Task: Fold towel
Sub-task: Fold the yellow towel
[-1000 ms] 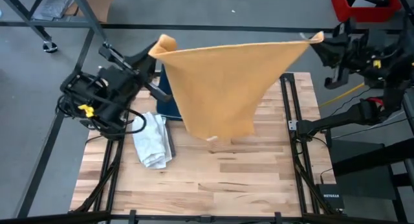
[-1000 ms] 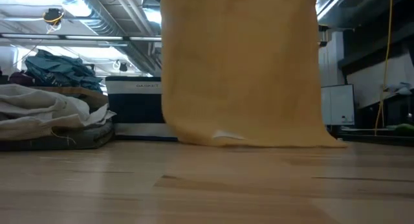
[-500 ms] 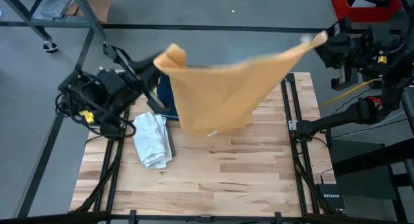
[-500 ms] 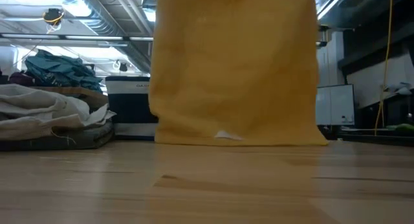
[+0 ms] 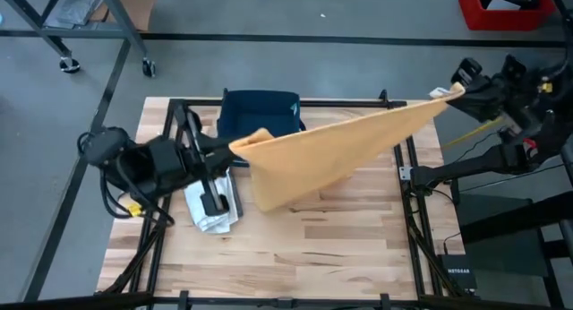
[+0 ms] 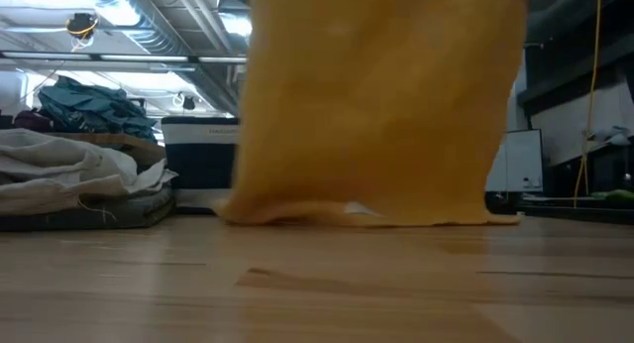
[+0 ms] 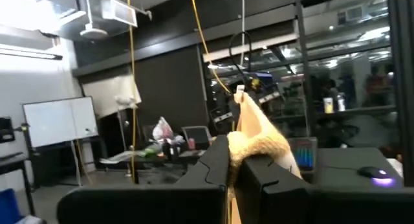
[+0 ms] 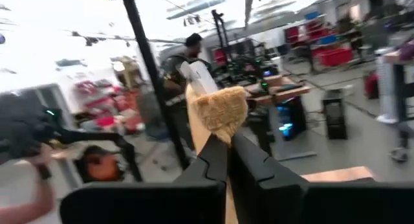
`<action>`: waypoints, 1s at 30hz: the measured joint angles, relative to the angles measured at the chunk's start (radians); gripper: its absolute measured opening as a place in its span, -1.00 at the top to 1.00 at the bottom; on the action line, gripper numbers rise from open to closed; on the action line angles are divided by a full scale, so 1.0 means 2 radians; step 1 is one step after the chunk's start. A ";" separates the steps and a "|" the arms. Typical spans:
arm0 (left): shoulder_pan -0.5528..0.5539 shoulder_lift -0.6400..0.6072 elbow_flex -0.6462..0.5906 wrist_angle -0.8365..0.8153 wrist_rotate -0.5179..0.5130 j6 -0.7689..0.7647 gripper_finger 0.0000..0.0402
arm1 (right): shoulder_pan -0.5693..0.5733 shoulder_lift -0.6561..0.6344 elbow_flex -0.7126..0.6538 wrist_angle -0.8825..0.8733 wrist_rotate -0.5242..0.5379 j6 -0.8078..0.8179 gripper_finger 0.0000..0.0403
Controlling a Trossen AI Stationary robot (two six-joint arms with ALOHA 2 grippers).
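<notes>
Hanging orange towel point(image 5: 331, 153) hides small part of blue bin point(image 5: 260, 113) beside crumpled white cloth point(image 5: 208, 202).

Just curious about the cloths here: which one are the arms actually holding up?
The orange towel, stretched between the left gripper and right gripper; the white cloth lies crumpled on the table.

towel point(image 5: 322, 153): plain yellow-orange, with a small white tag
worktop point(image 5: 340, 247): light wood with stripes
bin point(image 5: 260, 113): dark blue
cloth point(image 5: 210, 202): white-grey, crumpled
left tool point(image 5: 235, 149): black
right tool point(image 5: 455, 89): black
</notes>
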 joint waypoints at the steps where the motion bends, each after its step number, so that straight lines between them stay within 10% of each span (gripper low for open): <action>1: -0.001 0.002 0.000 -0.002 0.000 -0.004 1.00 | 0.000 -0.002 0.000 -0.002 -0.007 0.014 0.98; 14: -0.024 0.051 0.000 -0.076 0.000 -0.125 1.00 | 0.000 -0.007 -0.025 -0.213 -0.055 0.093 0.98; 30: -0.063 0.107 0.000 -0.097 -0.007 -0.294 1.00 | 0.001 -0.036 -0.138 -0.272 -0.105 0.153 0.98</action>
